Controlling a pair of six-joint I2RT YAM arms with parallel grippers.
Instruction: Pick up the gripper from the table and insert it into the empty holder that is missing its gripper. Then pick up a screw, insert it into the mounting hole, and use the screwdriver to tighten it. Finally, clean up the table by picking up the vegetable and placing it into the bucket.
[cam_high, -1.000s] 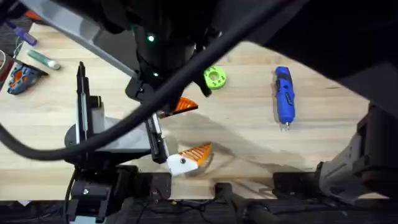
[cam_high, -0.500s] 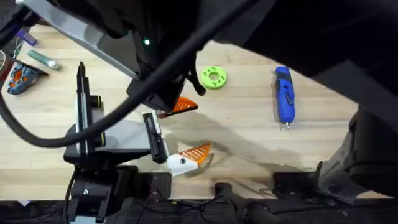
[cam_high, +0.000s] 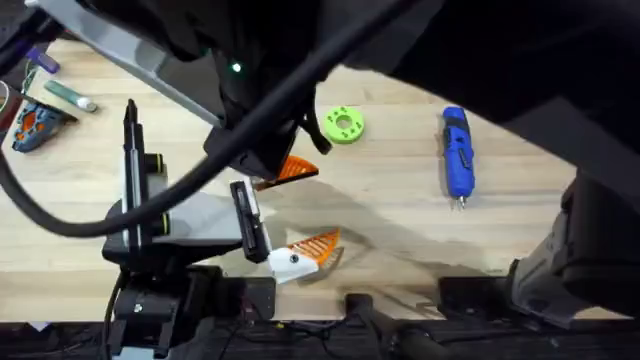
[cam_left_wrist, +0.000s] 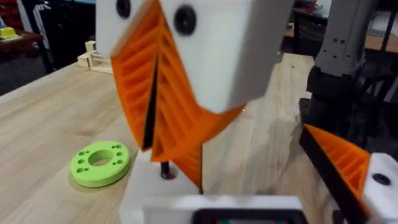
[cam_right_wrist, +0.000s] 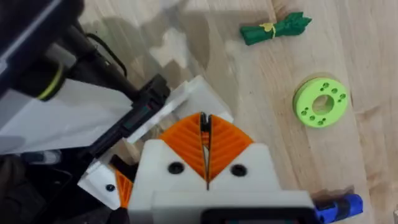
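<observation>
your right gripper (cam_right_wrist: 205, 146) has its orange ribbed pads pressed together. your left gripper (cam_high: 300, 255) lies low on the light wooden table (cam_high: 400, 210); i cannot tell its opening. the blue pen-shaped screwdriver (cam_high: 456, 155) lies well apart, the dark green toy vegetable (cam_right_wrist: 273, 29) near the lime-green disc (cam_right_wrist: 321, 101).

Even bright light — soft shadows, near arm (cam_high: 300, 40) blurred.
</observation>
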